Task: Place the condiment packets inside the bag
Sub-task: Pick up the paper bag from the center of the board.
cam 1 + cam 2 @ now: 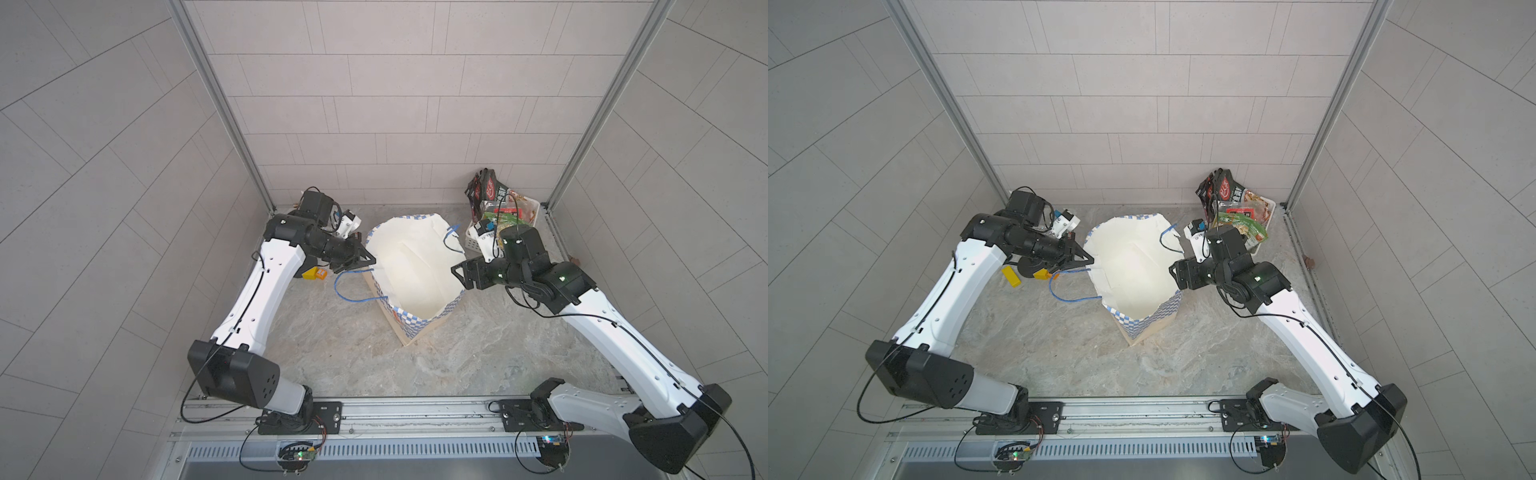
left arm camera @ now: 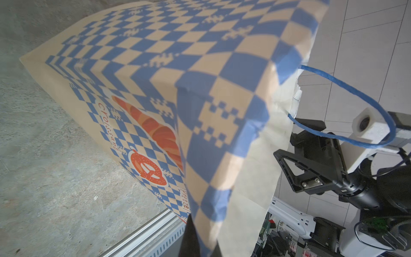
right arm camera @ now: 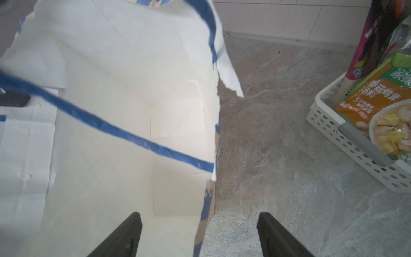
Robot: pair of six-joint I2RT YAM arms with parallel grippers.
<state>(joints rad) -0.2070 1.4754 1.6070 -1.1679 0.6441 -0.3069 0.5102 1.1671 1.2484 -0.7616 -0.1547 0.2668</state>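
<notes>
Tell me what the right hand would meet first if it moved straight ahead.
Probably the bag: its near wall edge lies between the fingers of the open right hand, and the blue handle crosses just beyond. Depth is unclear.

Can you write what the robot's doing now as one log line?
left gripper: shut on bag rim | right gripper: open, at opposite rim | condiment packets: in basket | bag inside: no packet seen

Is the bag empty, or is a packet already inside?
Empty, as far as visible: the bag shows only white lining; the packets sit in the basket.
</notes>
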